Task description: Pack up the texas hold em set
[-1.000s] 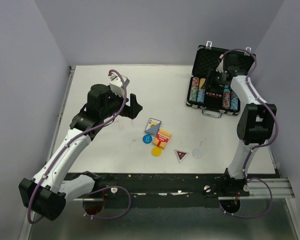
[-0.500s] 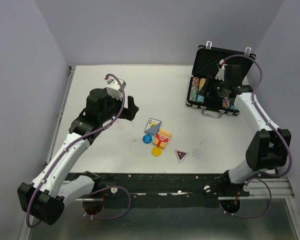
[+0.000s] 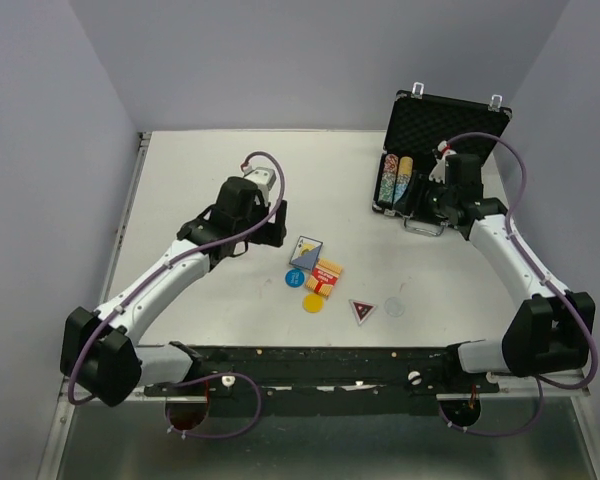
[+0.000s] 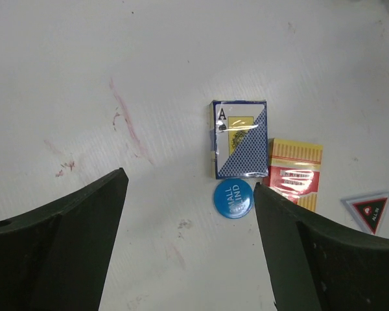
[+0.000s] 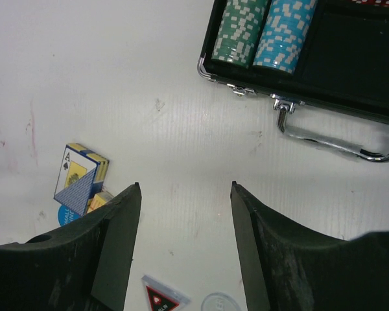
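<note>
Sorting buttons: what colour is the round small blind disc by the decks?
The small blind disc is blue with white lettering; left wrist view shows it best.

White table (image 3: 200, 180) carried the open black briefcase (image 3: 430, 120) far right. Near-centre cluster: blue deck (image 3: 305, 251) beside red-yellow deck (image 3: 326, 276), blue disc (image 3: 294, 278), yellow disc (image 3: 312, 302). Triangular button (image 3: 361, 310) and clear disc (image 3: 394, 306) lay just right.

the briefcase (image 3: 450, 112) stands open at the upper right of the frame, chip rows (image 3: 393, 178) inside; card decks (image 3: 305, 252) lie mid-frame on the desk (image 3: 200, 170), button discs (image 3: 312, 302) just below them.
</note>
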